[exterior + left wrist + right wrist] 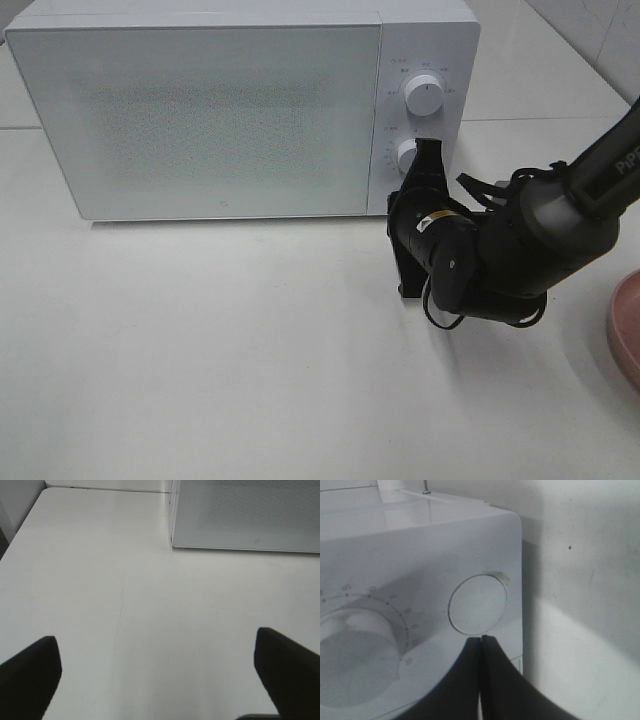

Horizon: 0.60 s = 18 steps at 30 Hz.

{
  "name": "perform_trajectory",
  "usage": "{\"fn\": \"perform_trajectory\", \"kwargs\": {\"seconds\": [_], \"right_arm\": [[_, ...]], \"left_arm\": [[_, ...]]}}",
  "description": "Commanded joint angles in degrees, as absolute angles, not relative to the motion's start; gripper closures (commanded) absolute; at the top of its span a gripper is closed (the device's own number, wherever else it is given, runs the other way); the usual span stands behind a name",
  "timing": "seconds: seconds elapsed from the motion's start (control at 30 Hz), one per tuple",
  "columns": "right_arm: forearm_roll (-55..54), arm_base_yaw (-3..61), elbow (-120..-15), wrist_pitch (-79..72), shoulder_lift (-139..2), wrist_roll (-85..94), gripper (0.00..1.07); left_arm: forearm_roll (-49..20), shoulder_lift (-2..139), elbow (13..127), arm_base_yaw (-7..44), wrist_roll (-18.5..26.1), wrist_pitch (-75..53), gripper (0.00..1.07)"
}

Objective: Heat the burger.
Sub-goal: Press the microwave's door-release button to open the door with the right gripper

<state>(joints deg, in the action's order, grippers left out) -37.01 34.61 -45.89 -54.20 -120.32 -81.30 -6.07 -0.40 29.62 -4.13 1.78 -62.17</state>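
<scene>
Looking from the high camera, a white microwave (230, 110) stands at the back of the table (200, 350), its door closed and 2 dials on its panel: an upper dial (425, 97) and a lower dial (406, 156). The right gripper (428, 148) reaches across to that panel, its tips just beside the lower dial. A pink plate (625, 330) shows at the table's right edge. The burger appears in no view, so where it lies cannot be told.

From the left wrist, the left gripper (157, 680) hangs over the table with its 2 fingers (30, 675) spread wide, holding nothing; only tabletop lies between them. A lower corner of the microwave is ahead.

From the right wrist, the right gripper's fingers (455, 680) are pressed together, empty, with their tips at the rim of a round button (478, 604) on the panel. Whether they touch it I cannot tell. The lower dial, ringed with tick marks, sits just beside the button.
</scene>
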Motion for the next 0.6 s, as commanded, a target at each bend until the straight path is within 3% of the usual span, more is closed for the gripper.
{"fn": "perform_trajectory", "kwargs": {"seconds": [0.03, 0.6], "right_arm": [[-36.21, 33.86, -47.78, -53.80, -121.24, -81.53, 1.07], [-37.18, 32.03, -51.57, -54.43, -124.22, -80.84, 1.07]], "left_arm": [[-6.59, -1.66, 29.51, -4.41, 1.78, -61.25, 0.05], [-6.59, -1.26, 29.51, -4.41, 1.78, -61.25, 0.05]]}}
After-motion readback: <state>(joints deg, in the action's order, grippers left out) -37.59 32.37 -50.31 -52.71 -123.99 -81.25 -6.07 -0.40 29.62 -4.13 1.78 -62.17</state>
